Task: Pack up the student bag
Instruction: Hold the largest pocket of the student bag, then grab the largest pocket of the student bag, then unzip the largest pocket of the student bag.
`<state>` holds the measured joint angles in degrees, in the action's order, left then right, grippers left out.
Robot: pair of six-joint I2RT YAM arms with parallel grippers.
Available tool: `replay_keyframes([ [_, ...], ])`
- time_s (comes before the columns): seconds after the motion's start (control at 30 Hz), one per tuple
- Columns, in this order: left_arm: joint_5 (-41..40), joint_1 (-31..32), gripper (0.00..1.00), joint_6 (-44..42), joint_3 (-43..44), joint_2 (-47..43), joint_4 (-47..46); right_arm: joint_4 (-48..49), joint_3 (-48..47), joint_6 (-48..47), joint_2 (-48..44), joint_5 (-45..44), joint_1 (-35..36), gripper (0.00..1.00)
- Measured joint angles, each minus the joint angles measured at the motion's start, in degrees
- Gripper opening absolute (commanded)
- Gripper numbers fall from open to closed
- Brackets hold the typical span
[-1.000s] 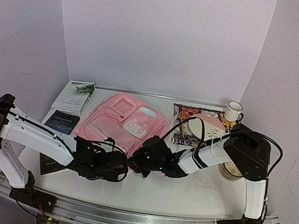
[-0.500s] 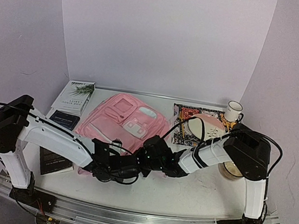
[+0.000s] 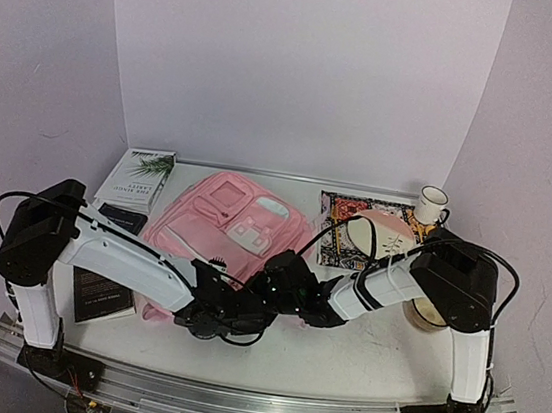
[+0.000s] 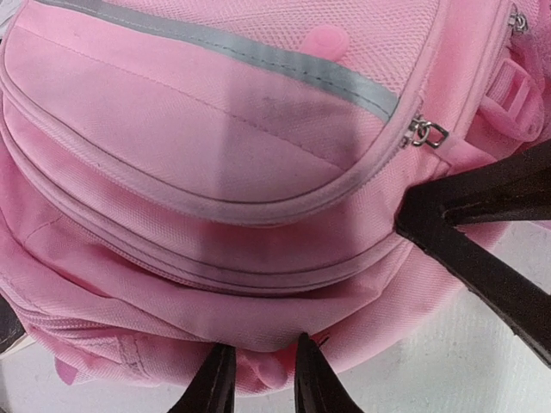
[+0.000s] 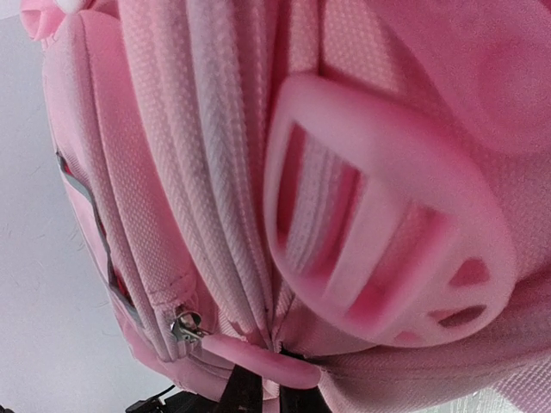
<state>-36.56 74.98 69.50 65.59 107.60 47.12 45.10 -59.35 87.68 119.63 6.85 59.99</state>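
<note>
Lettering marks the cover of the white book (image 3: 136, 178) at the far left of the surface (image 3: 359, 353), but it is too small to read. The two dark booklets (image 3: 119, 219) nearer the arms also carry pale print that cannot be made out.

The left gripper (image 4: 263, 383) sits at the near bottom edge of the student bag (image 3: 229, 223). Its fingers (image 4: 215, 385) are drawn close on either side of a small fold of pink fabric, not yet pinching it. The right gripper (image 5: 267, 397) is pressed against the bag's side seam, its fingers nearly together. A pink pull tab (image 5: 258, 361) from the metal zipper slider (image 5: 185, 328) lies across their tips. Whether they clamp the tab cannot be told. A pink plastic strap buckle (image 5: 387, 249) hangs just above.

The bag lies flat in the middle of the surface, front pockets up and zips closed. A grey stripe (image 4: 258, 56) crosses its front pocket. To its right are a patterned mat (image 3: 338, 236) and a white mug (image 3: 431, 203).
</note>
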Motion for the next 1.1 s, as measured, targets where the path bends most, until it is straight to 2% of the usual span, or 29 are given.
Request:
replay_keyframes([
  [0.17, -0.2, 0.1, 0.03, 1.2, 0.1, 0.5, 1.3, 0.7, 0.4, -0.1, 0.0, -0.1, 0.0, 0.00],
  [0.23, -0.1, 0.2, 0.00, 1.6, 0.0, 0.4, 1.7, 1.4, 0.8, -0.3, 0.0, -0.2, -0.1, 0.00],
  [0.4, 0.9, 0.3, 0.00, 2.0, -0.5, -1.5, 2.9, 2.8, 3.1, -1.4, -1.4, -0.4, -0.8, 0.00],
  [0.6, 2.5, 0.3, 0.00, 2.1, -2.6, -8.2, 0.9, 1.2, 8.0, -3.6, -6.0, -0.2, -2.5, 0.00],
  [0.93, 2.6, -0.4, 0.00, 1.8, -6.7, -16.2, 5.1, -2.6, 11.2, -10.2, -9.9, 1.2, -7.5, 0.00],
  [1.1, 5.0, -0.2, 0.13, 0.5, -5.8, -17.7, 5.1, -5.0, 10.1, -13.2, -10.2, 1.8, -8.0, 0.00],
])
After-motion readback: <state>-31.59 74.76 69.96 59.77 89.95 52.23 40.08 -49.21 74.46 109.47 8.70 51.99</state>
